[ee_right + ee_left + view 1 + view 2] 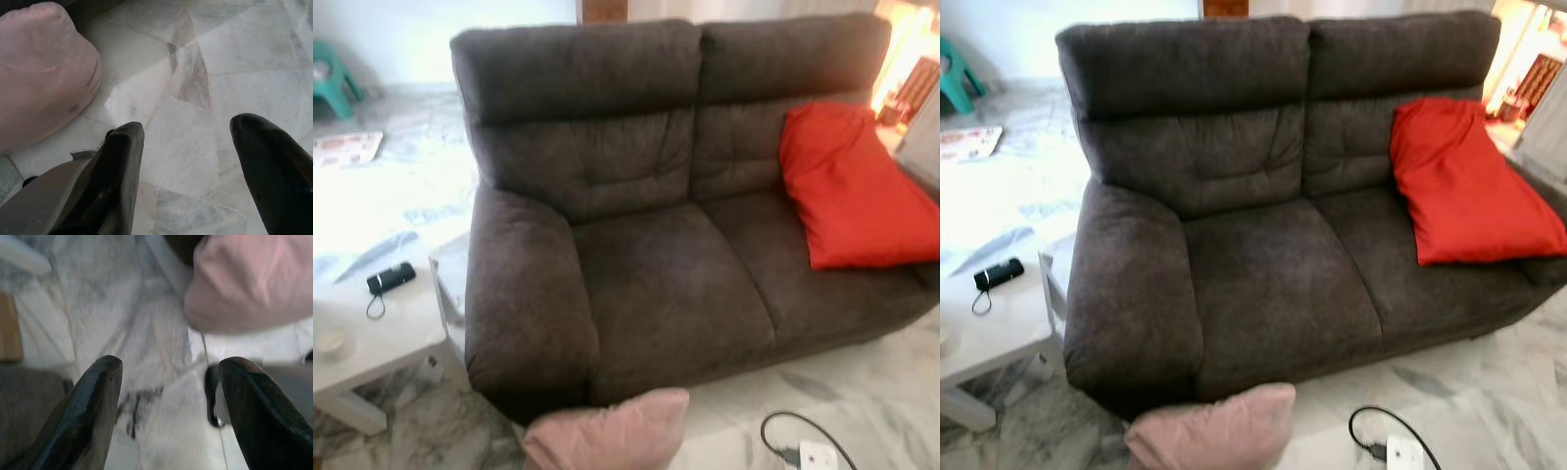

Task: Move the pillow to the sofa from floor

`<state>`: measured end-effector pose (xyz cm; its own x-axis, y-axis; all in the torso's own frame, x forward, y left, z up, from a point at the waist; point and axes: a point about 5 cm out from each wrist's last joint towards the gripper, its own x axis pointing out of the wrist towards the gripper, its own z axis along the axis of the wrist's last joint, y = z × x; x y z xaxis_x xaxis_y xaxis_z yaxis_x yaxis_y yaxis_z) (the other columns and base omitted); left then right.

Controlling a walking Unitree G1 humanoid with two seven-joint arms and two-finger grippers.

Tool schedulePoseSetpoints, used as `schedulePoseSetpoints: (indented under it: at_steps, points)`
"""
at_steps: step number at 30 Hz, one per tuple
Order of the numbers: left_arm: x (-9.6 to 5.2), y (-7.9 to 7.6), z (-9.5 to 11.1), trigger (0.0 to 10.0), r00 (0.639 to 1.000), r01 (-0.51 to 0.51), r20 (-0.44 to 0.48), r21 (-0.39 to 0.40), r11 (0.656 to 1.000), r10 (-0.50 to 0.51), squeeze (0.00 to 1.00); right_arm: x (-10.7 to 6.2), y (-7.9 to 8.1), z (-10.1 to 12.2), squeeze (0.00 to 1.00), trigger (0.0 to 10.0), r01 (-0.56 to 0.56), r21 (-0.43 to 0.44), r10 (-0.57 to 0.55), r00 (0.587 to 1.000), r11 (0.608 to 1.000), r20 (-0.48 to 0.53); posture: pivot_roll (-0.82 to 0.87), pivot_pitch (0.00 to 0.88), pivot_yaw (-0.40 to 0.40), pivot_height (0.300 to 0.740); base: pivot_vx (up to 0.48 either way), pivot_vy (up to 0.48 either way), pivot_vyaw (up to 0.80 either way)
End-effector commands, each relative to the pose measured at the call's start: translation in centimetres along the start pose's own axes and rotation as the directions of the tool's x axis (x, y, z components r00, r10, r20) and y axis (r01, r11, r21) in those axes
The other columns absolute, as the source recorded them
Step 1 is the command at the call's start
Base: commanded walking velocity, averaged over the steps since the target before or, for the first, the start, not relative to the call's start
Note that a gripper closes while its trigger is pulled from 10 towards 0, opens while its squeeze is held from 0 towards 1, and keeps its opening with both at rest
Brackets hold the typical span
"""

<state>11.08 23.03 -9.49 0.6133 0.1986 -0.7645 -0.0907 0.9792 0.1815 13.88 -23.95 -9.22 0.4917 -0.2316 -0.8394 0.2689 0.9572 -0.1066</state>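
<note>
No text, label, brand or number can be read anywhere. The flat printed sheet (345, 148) on the floor at the far left carries reddish markings — too blurred to make out. The small black device (390, 278) on the white side table (382, 338) shows no legible marking either.

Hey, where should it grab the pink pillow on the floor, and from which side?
Probably the pink pillow by its two side edges, one gripper on each, coming from above. It lies flat and wide on the floor against the sofa front, too bulky for one gripper's opening.
</note>
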Motion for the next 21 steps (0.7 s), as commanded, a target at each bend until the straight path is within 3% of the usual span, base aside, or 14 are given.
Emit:
schedulePoseSetpoints:
  at_steps: [1, 6, 7, 8, 9, 12, 13, 14, 15, 16, 21]
  points:
    - [0.2, 0.1, 1.0, 10.0, 0.998, -0.022, 0.052, -0.013, 1.000, 0.022, 0.00, 0.2, 0.1, 1.3, 0.00, 10.0, -0.020, -0.012, 0.021, 0.998, 1.000, 0.057, 0.05, 0.019, 0.000, 0.740, 0.000, 0.000, 0.00]
    - [0.7, 0.6, 3.7, 10.0, 0.980, -0.046, 0.189, -0.089, 0.995, 0.062, 0.00, 0.3, 1.0, 3.9, 0.00, 10.0, -0.076, -0.008, 0.076, 0.983, 0.997, 0.169, 0.05, 0.017, -0.001, 0.740, 0.000, 0.000, 0.00]
    - [0.8, 0.7, 6.1, 10.0, 0.946, -0.048, 0.315, -0.106, 0.993, 0.079, 0.00, 0.3, 1.8, 6.0, 0.00, 10.0, -0.118, -0.023, 0.120, 0.959, 0.993, 0.257, 0.06, 0.016, -0.003, 0.740, 0.000, 0.000, 0.00]
    - [0.8, 0.7, 6.1, 10.0, 0.946, -0.048, 0.315, -0.106, 0.993, 0.079, 0.00, 0.3, 1.8, 6.0, 0.00, 10.0, -0.118, -0.023, 0.120, 0.959, 0.993, 0.257, 0.06, 0.016, -0.003, 0.740, 0.000, 0.000, 0.00]
    - [0.6, 0.8, 8.6, 10.0, 0.893, -0.049, 0.441, -0.109, 0.993, 0.093, 0.00, 0.1, 2.5, 8.1, 0.00, 10.0, -0.150, -0.040, 0.154, 0.925, 0.988, 0.348, 0.05, 0.016, -0.003, 0.740, 0.000, 0.000, 0.00]
    - [-0.3, 0.6, 11.7, 10.0, 0.808, -0.045, 0.580, -0.110, 0.993, 0.101, 0.00, -0.3, 3.1, 10.5, 0.00, 10.0, -0.178, -0.054, 0.183, 0.871, 0.983, 0.456, 0.06, 0.016, -0.004, 0.740, 0.000, 0.000, 0.00]
    - [-1.2, 0.3, 13.7, 10.0, 0.740, -0.037, 0.664, -0.111, 0.993, 0.101, 0.00, -0.9, 3.7, 12.6, 0.00, 10.0, -0.198, -0.080, 0.209, 0.814, 0.977, 0.542, 0.06, 0.019, -0.006, 0.740, 0.000, 0.000, 0.00]
    - [-1.2, 0.3, 13.7, 10.0, 0.740, -0.037, 0.664, -0.111, 0.993, 0.101, 0.00, -0.9, 3.7, 12.6, 0.00, 10.0, -0.198, -0.080, 0.209, 0.814, 0.977, 0.542, 0.06, 0.019, -0.006, 0.740, 0.000, 0.000, 0.00]
    - [-1.9, 0.1, 14.9, 10.0, 0.696, -0.032, 0.711, -0.108, 0.994, 0.100, 0.00, -1.4, 4.0, 14.0, 0.00, 10.0, -0.211, -0.092, 0.223, 0.766, 0.973, 0.603, 0.05, 0.022, -0.007, 0.740, 0.000, 0.000, 0.00]
    - [-2.2, 0.0, 15.4, 10.0, 0.681, -0.031, 0.726, -0.106, 0.994, 0.099, 0.00, -1.6, 4.1, 14.5, 0.00, 10.0, -0.217, -0.093, 0.227, 0.748, 0.972, 0.624, 0.05, 0.022, -0.007, 0.740, 0.000, 0.000, 0.00]
    - [-4.8, -0.5, 18.2, 10.0, 0.558, -0.039, 0.826, -0.071, 0.997, 0.081, 0.00, -4.2, 5.2, 18.2, 0.00, 10.0, -0.224, -0.168, 0.269, 0.567, 0.960, 0.779, 0.06, 0.031, -0.013, 0.740, 0.000, 0.000, 0.00]
